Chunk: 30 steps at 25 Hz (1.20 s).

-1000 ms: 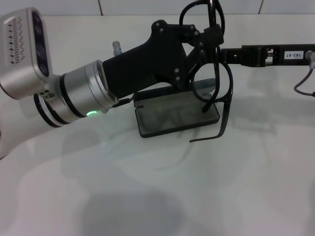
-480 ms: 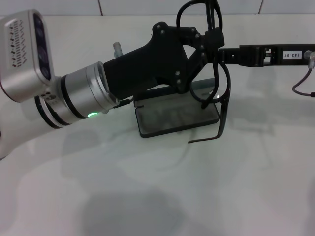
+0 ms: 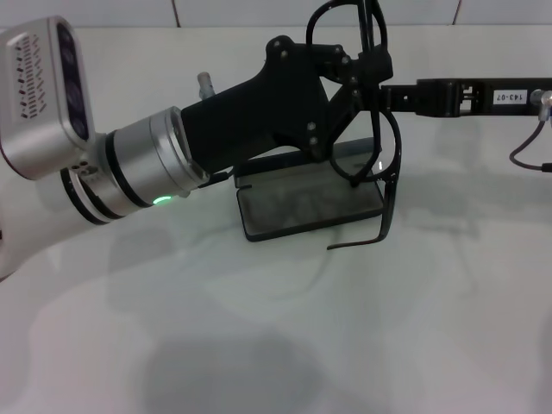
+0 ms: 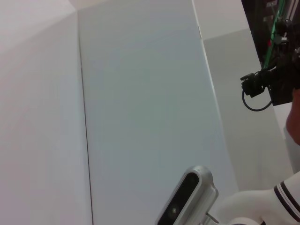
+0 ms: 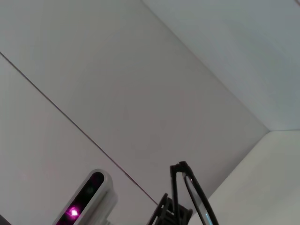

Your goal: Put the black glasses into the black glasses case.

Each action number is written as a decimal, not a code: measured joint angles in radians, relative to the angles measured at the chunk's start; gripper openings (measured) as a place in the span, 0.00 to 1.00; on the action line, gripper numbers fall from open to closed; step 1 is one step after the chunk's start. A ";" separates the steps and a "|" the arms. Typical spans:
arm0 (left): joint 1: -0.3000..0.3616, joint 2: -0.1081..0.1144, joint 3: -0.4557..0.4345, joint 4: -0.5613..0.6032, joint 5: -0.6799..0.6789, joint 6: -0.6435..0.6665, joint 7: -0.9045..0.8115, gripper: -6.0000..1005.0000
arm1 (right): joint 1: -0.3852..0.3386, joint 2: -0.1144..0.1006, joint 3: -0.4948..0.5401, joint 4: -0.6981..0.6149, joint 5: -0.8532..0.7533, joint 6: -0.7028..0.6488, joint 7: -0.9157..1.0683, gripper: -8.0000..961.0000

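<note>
The black glasses (image 3: 379, 138) hang pinched in the right gripper over the black glasses case (image 3: 306, 203); one splayed temple overhangs its edge and could snag. Left gripper: can't tell.

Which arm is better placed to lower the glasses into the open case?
Right, probably. The right gripper holds the black glasses directly above the open black glasses case. The left gripper reaches in beside the frame; its hold is unclear.

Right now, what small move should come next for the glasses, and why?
Probably lower them a little. The glasses hang upright, held in the right pincer, directly above the open case, the temple tips still well above its lining.
</note>
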 joint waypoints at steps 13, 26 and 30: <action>0.015 0.002 -0.005 0.002 -0.051 0.094 -0.009 0.02 | -0.021 -0.009 0.007 0.000 0.000 0.049 -0.009 0.14; 0.115 0.014 0.012 0.096 -0.047 0.224 -0.117 0.02 | -0.079 -0.042 0.185 0.001 0.030 0.162 -0.038 0.14; 0.120 0.014 0.066 0.101 -0.045 0.224 -0.122 0.02 | -0.095 -0.037 0.243 0.011 0.087 0.173 -0.046 0.14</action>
